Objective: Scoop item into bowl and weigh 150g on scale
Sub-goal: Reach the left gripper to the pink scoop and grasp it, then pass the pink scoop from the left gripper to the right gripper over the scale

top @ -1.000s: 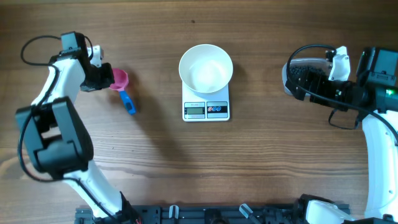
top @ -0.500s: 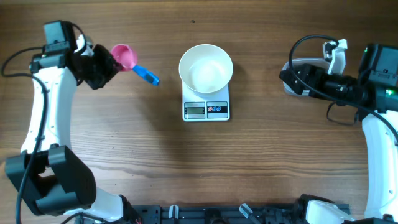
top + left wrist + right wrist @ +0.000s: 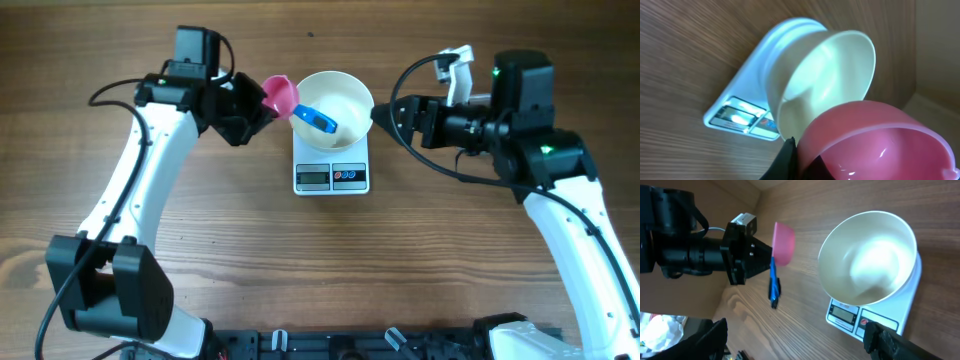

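The white bowl (image 3: 331, 105) stands on the white scale (image 3: 331, 176) at the table's middle; its inside (image 3: 825, 75) looks bare. My left gripper (image 3: 250, 112) is shut on a pink scoop (image 3: 279, 93) at the bowl's left rim. The scoop's blue handle (image 3: 315, 121) reaches over the bowl. The left wrist view shows the scoop cup (image 3: 875, 145) close up, with nothing in it. My right gripper (image 3: 383, 122) hangs open just right of the bowl, holding nothing. Its fingers (image 3: 895, 340) frame the bowl (image 3: 867, 260) and scale (image 3: 875, 317). The item is out of view.
The left arm (image 3: 140, 200) arcs over the left half of the wooden table (image 3: 330, 270), and the right arm (image 3: 570, 210) over the right half. A black rail (image 3: 340, 345) runs along the front edge. A cable (image 3: 430, 160) loops beside the right gripper.
The left arm swung right, carrying the scoop from the far left to the bowl's rim. The right arm moved left, from the table's right edge to the bowl.
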Available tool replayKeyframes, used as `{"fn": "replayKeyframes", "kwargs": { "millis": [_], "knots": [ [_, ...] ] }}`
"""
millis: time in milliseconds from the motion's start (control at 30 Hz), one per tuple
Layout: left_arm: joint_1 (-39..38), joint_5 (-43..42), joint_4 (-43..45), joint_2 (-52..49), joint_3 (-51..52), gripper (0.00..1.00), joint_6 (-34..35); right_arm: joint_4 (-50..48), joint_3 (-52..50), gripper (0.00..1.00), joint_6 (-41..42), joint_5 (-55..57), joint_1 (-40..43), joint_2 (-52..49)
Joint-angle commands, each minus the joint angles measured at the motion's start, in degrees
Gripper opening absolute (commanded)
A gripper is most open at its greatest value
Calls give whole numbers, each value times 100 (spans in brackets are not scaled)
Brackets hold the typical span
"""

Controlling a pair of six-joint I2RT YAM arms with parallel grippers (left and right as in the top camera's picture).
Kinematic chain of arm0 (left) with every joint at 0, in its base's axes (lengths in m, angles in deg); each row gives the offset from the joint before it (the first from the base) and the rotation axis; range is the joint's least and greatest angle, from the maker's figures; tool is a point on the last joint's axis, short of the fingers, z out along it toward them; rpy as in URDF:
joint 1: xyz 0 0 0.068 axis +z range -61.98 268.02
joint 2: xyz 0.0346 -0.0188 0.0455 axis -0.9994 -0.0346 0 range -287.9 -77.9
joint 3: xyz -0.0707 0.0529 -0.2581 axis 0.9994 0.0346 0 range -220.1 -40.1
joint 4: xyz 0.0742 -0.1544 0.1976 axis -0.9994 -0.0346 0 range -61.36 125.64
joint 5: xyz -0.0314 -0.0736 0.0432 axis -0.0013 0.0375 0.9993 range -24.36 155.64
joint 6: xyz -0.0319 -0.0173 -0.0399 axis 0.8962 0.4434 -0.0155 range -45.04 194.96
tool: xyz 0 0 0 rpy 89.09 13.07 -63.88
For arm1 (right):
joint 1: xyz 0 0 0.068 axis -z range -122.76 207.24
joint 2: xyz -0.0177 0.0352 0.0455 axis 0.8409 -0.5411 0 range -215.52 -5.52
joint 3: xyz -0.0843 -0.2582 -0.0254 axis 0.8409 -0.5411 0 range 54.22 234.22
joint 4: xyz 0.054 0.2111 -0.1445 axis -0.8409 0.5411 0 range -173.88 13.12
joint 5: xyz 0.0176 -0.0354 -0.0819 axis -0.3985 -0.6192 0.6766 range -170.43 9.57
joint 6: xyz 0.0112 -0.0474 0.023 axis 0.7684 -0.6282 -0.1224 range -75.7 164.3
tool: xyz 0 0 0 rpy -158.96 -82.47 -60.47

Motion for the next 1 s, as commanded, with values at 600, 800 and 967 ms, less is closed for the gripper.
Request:
{"fn": "replayKeyframes", "kwargs": {
  "millis": [600,800,967],
  "knots": [
    [-1390,448,127,153,-63,4,2197,-407,87,56,1005,1073,-953,-428],
    [-1384,531,249,153,-63,4,2684,-278,85,49,1467,1587,-988,-446],
    [-1386,444,358,153,-63,4,2636,-302,85,43,1281,1366,-986,-682]
  ]
}}
